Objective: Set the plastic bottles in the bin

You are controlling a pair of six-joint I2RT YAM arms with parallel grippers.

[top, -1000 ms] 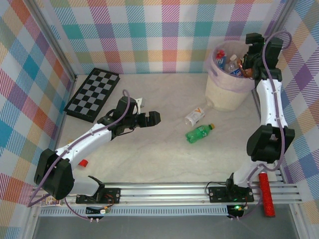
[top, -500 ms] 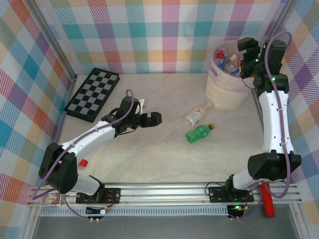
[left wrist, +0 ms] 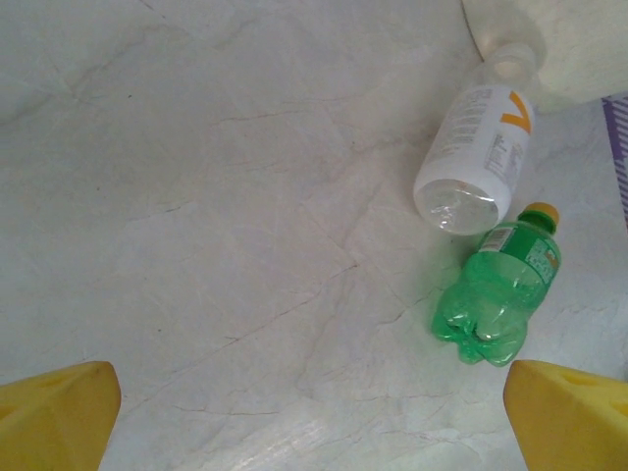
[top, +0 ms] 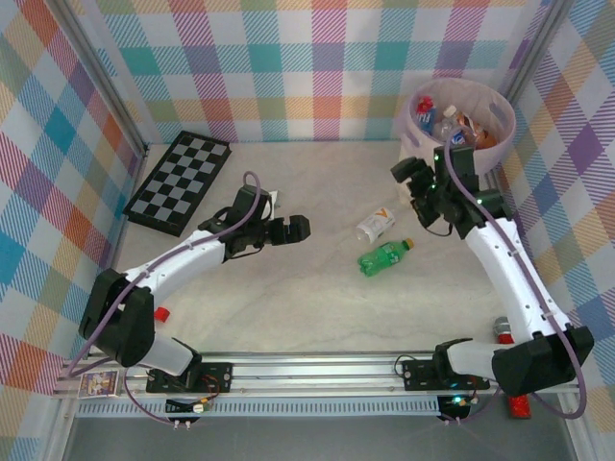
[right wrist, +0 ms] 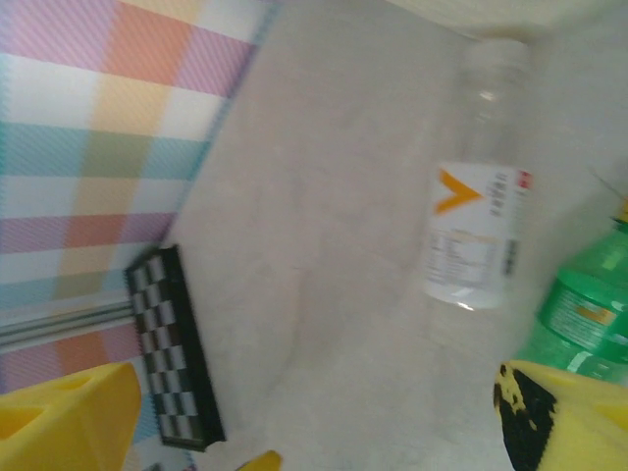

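My left gripper (top: 298, 229) hangs over the table (top: 288, 307) with fingers spread wide, and my right gripper (top: 413, 178) is equally wide, both empty. The white-labelled clear bottle (top: 375, 225) and the green bottle (top: 385, 256) lie side by side between them. Other bottles (top: 444, 125) sit in the bin (top: 506, 113).

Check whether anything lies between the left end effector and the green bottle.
Nothing visible does. Bare marbled tabletop separates the open left end effector from the green plastic bottle lying on its side. The clear, white-labelled plastic bottle lies close beside it, not between.
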